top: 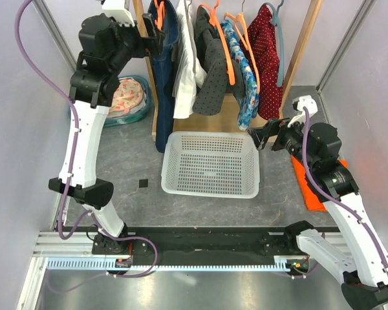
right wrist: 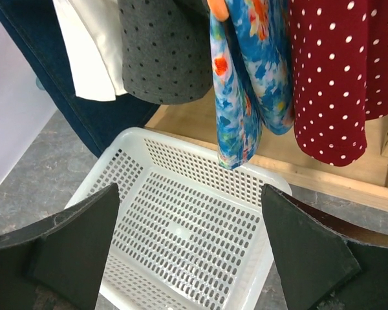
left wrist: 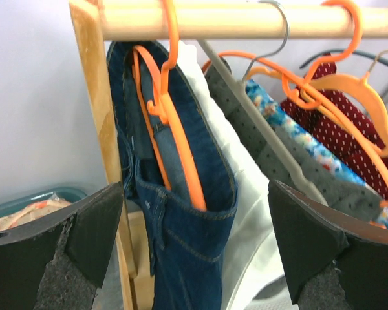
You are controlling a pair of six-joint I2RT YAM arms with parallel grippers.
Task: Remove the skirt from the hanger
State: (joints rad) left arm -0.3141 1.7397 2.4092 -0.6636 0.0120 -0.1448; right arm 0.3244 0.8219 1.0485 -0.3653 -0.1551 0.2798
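Top external, left end effector (top: pixel 158 30) raised, agape

No readable text, labels, brands, numbers or signs anywhere in any of the three views.

Five garments hang on one wooden rack (top: pixel 302 48): one denim skirt (top: pixel 165 84), one white piece (top: pixel 184 71), one grey dotted piece (top: pixel 210 90), one blue floral piece (top: pixel 247 97) and one red polka-dot piece (top: pixel 266 58). The top view shows three orange hangers (top: pixel 215 19) and one blue-grey hanger (top: pixel 279 45). On the table are one white perforated basket (top: pixel 210 135), one teal tub (top: pixel 142 113), one orange cloth (top: pixel 299 177) and one small black square (top: pixel 143 184).
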